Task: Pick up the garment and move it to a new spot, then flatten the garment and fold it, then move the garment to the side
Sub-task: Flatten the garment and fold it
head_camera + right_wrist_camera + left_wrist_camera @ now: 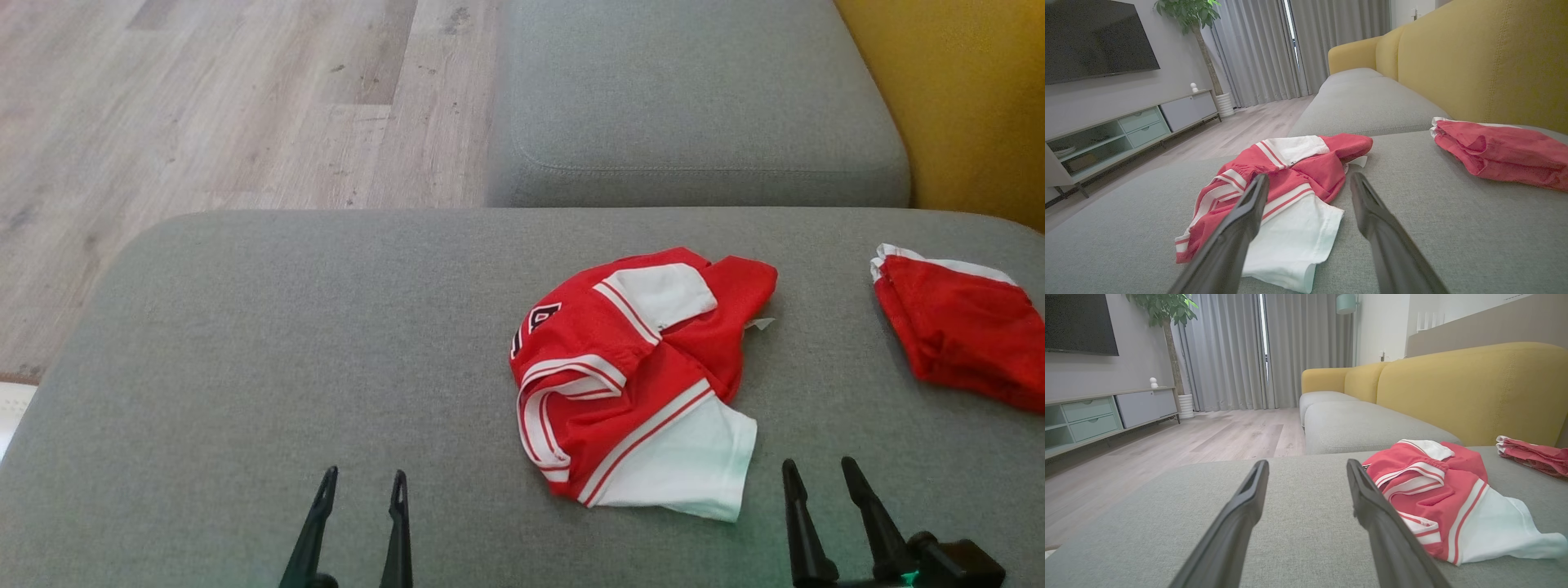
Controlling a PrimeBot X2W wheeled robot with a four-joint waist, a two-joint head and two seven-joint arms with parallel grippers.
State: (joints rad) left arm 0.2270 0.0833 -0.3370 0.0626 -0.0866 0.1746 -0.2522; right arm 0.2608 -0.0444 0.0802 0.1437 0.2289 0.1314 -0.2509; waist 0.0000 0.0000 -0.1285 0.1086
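Observation:
The garment point(633, 380) is a crumpled red top with white sleeves and white stripes, lying on the grey cushion point(286, 343) right of centre. The left wrist view has the garment point(1437, 490) at its right, and in the right wrist view the garment point(1286, 183) lies just ahead and left of the fingers. My left gripper point(363, 482) hovers open near the cushion's front edge, well left of the garment, with nothing between its fingers. My right gripper point(820, 475) is open too, just right of the garment's white sleeve, not touching it.
A second red and white piece of clothing point(959, 327) lies folded at the cushion's right edge. Another grey seat cushion point(694, 106) sits beyond, with a yellow backrest point(971, 98) on the right. Wooden floor point(204, 106) lies to the far left.

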